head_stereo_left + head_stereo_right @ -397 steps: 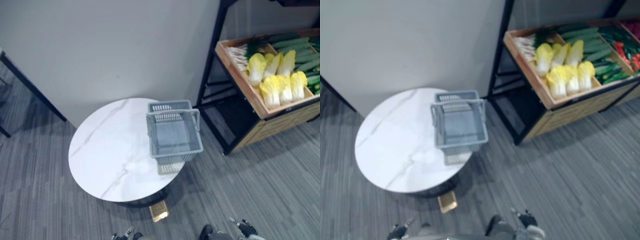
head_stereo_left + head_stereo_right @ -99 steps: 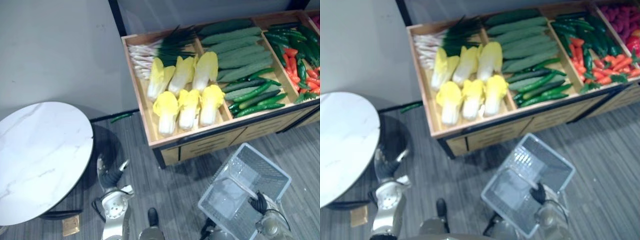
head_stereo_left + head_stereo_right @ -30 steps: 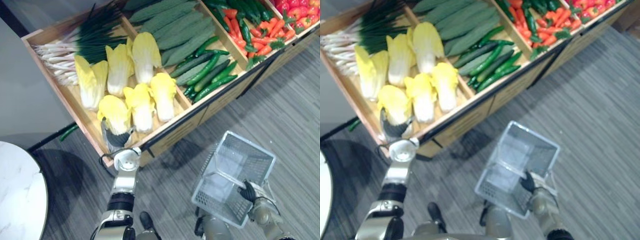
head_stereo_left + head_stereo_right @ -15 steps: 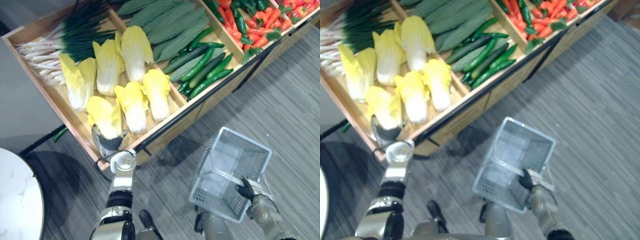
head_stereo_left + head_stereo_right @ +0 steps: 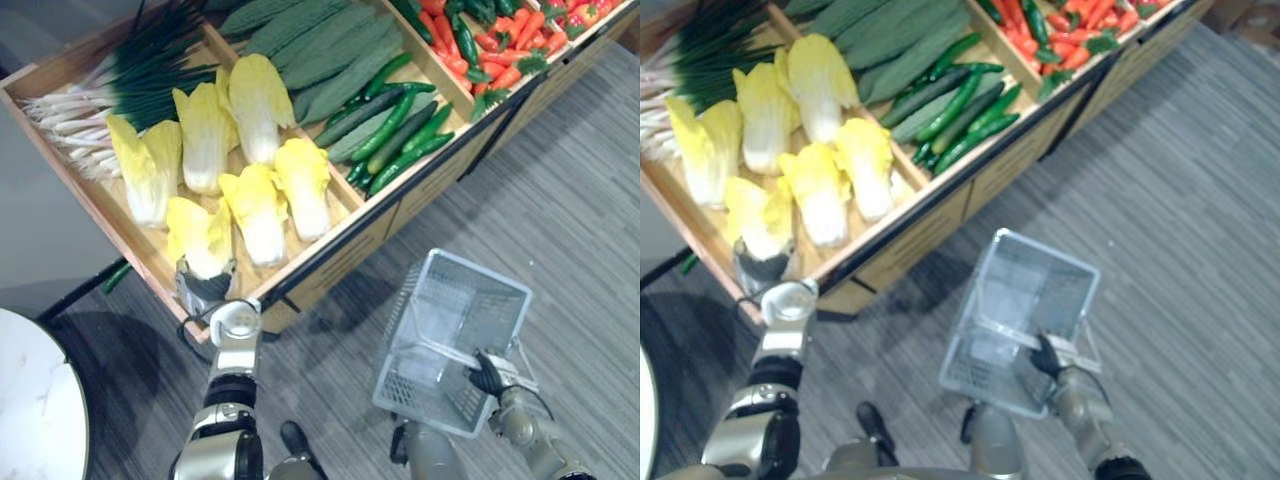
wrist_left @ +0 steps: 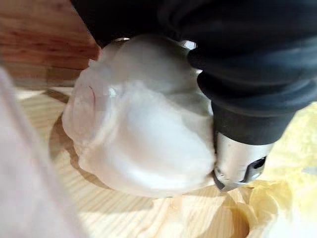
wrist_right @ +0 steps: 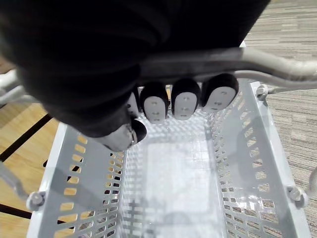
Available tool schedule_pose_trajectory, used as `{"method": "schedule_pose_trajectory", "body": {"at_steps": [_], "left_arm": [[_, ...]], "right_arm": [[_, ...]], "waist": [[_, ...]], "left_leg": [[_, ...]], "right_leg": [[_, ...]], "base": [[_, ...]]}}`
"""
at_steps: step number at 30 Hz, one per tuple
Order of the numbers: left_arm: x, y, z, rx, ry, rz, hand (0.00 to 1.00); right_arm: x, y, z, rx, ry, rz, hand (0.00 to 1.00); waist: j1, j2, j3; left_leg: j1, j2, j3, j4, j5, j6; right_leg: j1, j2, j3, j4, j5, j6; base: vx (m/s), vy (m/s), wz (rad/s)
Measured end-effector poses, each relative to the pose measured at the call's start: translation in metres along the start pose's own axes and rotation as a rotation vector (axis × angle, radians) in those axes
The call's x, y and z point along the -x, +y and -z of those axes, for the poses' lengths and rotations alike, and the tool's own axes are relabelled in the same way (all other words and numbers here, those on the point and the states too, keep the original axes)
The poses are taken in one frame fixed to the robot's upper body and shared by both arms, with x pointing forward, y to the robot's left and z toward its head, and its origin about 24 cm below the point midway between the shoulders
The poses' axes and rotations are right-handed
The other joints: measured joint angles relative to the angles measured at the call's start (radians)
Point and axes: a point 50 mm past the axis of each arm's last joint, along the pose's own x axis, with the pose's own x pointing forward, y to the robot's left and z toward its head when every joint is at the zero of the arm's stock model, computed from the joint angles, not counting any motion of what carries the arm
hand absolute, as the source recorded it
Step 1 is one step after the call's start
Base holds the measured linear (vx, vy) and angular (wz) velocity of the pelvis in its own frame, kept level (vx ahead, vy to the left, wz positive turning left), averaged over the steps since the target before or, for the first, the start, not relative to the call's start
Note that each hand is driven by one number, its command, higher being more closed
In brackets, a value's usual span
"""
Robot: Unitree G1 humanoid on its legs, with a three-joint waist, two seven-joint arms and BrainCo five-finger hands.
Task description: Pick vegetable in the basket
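Left eye view, left hand [image 5: 203,291] reached cabbage [image 5: 203,233]

Grocery shop, wooden produce bin [image 5: 335,250] of cabbages [image 5: 255,205], cucumbers [image 5: 395,130], grey shopping basket [image 5: 400,385]

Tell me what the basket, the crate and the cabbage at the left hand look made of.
Basket: grey moulded plastic, matte, with slotted walls.
Crate: pale, unfinished-looking wood, grain lines visible.
Cabbage: smooth, waxy white base, possibly a plastic replica; unsure.
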Motion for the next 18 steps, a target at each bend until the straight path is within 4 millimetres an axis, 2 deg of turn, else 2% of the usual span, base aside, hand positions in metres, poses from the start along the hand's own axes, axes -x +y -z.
{"method": "schedule_pose_trajectory", "body": {"at_steps": [4, 11, 18], "left_arm": [[-0.008, 0.001, 0.001, -0.033, 0.007, -0.005, 1.00], [-0.010, -0.001, 0.000, -0.037, 0.008, 0.020, 1.00], [0.000, -0.011, -0.006, 0.005, -0.002, 0.126, 1.00]], "right_arm": [[-0.002, 0.000, -0.003, 0.017, -0.022, -0.015, 1.00], [-0.002, 0.000, -0.003, 0.019, -0.023, -0.028, 1.00], [0.000, 0.003, 0.000, 0.019, -0.009, -0.045, 1.00]], "waist": [[0.000, -0.006, 0.003], [0.000, 0.000, 0.000], [-0.003, -0.001, 0.001]], "left_leg": [[0.009, -0.003, 0.012, -0.003, 0.000, 0.000], [0.014, -0.005, 0.005, -0.003, 0.000, 0.001], [0.019, -0.010, -0.041, 0.001, 0.000, 0.001]], "right_leg": [[-0.001, 0.000, 0.013, 0.000, 0.004, 0.004], [0.009, -0.005, 0.004, 0.000, 0.005, 0.006], [0.045, -0.020, -0.035, 0.000, 0.005, 0.006]], "base": [[-0.02, -0.030, -0.09], [0.00, -0.015, 0.02], [0.00, -0.015, 0.18]]}}
